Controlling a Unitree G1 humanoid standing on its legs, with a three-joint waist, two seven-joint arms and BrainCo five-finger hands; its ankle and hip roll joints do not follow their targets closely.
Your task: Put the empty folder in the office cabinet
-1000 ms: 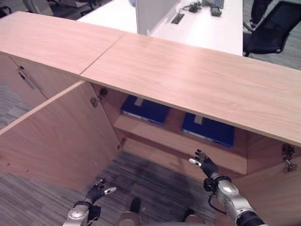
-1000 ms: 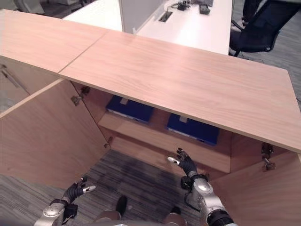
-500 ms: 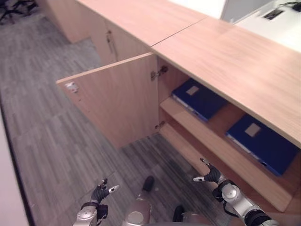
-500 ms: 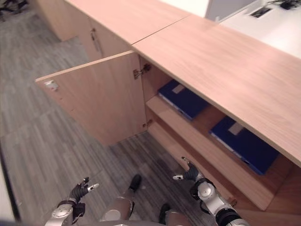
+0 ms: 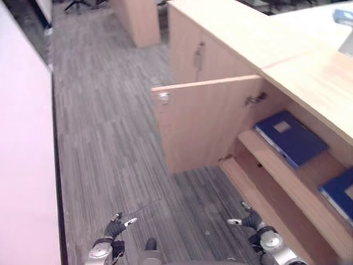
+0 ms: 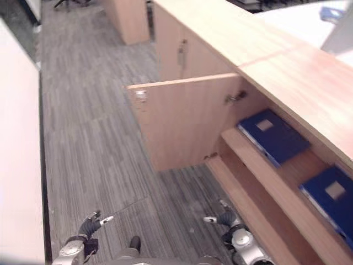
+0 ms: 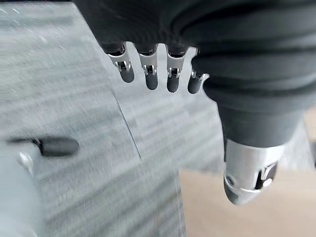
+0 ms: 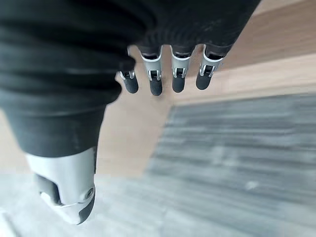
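Note:
The wooden office cabinet (image 5: 251,33) runs along the right, its door (image 5: 204,124) swung open toward the floor space. On its upper shelf (image 5: 292,182) lie two blue folders, one near the hinge (image 5: 289,138) and one further right (image 5: 339,193). My left hand (image 5: 114,227) hangs low over the carpet, fingers (image 7: 148,74) straight, holding nothing. My right hand (image 5: 251,221) is low in front of the cabinet's bottom shelf, its fingers (image 8: 163,76) straight and empty too. Neither hand touches a folder.
Grey carpet (image 5: 110,149) spreads left of the open door. A white panel (image 5: 22,143) stands along the left edge. Another wooden cabinet (image 5: 138,22) stands at the far end, and a closed cabinet door with a handle (image 5: 198,55) lies beyond the open one.
The camera has swung left, so the cabinet now sits at the right and more floor shows. Both hands stay low, open and empty.

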